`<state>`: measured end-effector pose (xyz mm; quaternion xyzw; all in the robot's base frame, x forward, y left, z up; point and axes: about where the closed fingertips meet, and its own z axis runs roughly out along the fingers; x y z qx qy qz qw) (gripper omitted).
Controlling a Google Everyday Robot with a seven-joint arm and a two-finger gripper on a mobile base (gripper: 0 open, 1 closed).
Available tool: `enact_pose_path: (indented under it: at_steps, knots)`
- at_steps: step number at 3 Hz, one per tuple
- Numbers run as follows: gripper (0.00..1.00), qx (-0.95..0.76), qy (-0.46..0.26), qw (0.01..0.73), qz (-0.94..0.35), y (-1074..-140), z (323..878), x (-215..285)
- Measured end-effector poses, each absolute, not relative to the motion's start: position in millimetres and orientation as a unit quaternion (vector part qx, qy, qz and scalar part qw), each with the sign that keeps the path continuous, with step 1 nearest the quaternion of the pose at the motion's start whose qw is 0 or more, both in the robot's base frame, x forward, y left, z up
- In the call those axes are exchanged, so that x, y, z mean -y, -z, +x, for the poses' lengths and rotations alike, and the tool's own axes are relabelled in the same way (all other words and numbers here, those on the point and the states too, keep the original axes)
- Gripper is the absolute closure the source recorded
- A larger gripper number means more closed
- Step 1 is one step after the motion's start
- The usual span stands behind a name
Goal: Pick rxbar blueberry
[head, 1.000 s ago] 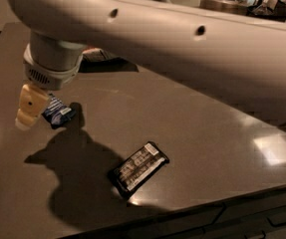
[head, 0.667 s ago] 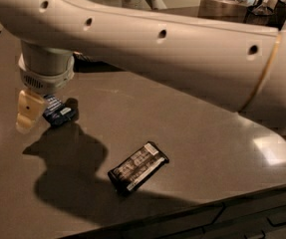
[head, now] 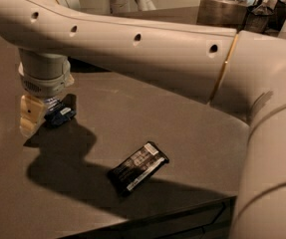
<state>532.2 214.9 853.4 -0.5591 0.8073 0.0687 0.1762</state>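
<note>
A pale robot arm [head: 132, 39] reaches over a dark table [head: 152, 118] towards its left side. The gripper [head: 48, 118] is coming down towards the tabletop, right at the rxbar blueberry [head: 62, 114], a small dark blue wrapper that seems to rest on the surface. The gripper is open and has not clamped on it. The reach is still under way, while a firm hold and the lift seem left to do. A longer black bar [head: 137, 167] lies well apart, nearer the front edge.
</note>
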Motion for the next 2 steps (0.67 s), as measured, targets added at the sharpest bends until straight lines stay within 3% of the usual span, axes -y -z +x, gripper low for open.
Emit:
enact_pose_path:
  at_steps: [1,2]
  knots:
    - [0.01,-0.807,-0.075,0.157,-0.564,-844.4,536.2,-217.0]
    - [0.19,-0.807,-0.086,0.141,-0.567,-837.8,537.7,-219.1]
